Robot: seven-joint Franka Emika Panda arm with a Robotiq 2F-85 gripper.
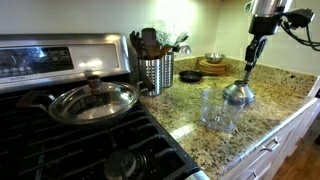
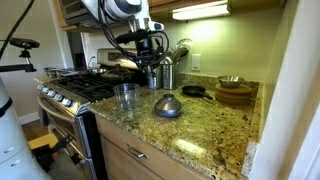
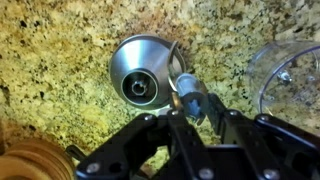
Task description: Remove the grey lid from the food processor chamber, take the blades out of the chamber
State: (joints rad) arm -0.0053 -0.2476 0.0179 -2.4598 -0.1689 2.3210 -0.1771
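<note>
The grey lid (image 1: 238, 95) lies on the granite counter, off the chamber; it also shows in the other exterior view (image 2: 167, 105) and in the wrist view (image 3: 140, 70). The clear food processor chamber (image 1: 218, 110) (image 2: 125, 97) stands open beside it, its rim at the right edge of the wrist view (image 3: 290, 80). My gripper (image 1: 253, 48) (image 2: 150, 48) (image 3: 190, 112) hangs above the lid, shut on the blades' bluish-grey shaft (image 3: 188, 95). The shaft points down under the fingers (image 1: 247, 68). The little blades themselves are too small to make out.
A perforated steel utensil holder (image 1: 155, 72) (image 2: 165, 73) stands behind. A pan with a glass lid (image 1: 92, 100) sits on the gas stove. Wooden bowls (image 1: 212, 66) (image 2: 235, 93) and a small black pan (image 1: 190, 76) are at the back. The counter's front edge is close.
</note>
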